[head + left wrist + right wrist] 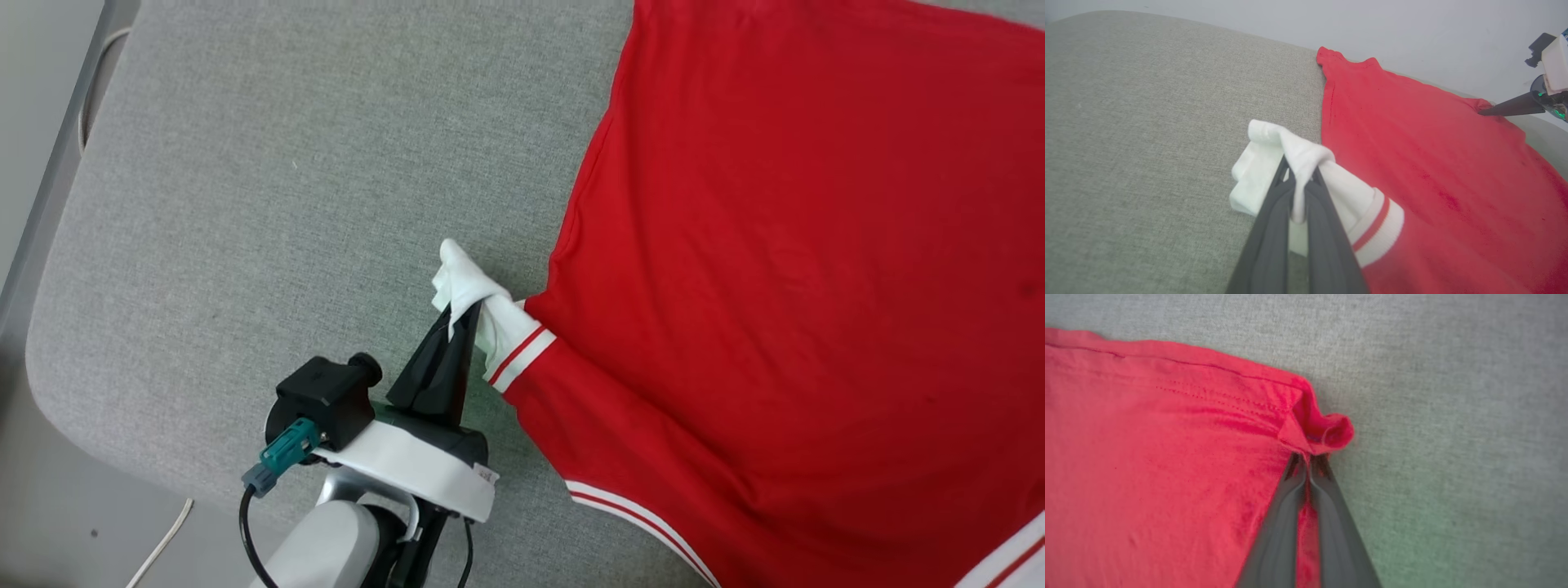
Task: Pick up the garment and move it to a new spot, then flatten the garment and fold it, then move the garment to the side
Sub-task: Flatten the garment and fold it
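Note:
The garment (800,269), a red T-shirt with white sleeves and striped trim, lies spread over the right part of a grey padded surface (286,204). My left gripper (460,314) is shut on its white sleeve (473,286), which bunches over the fingertips (1298,179). In the left wrist view the garment (1433,163) stretches away to the right, and my right gripper (1484,111) pinches its far corner. The right wrist view shows my right gripper (1308,457) shut on a curled red hem corner (1327,433) of the garment (1159,457).
The grey surface has a rounded edge (49,327) at the left, with bare floor and a white cable (163,539) beyond it. Open grey padding lies left of the garment.

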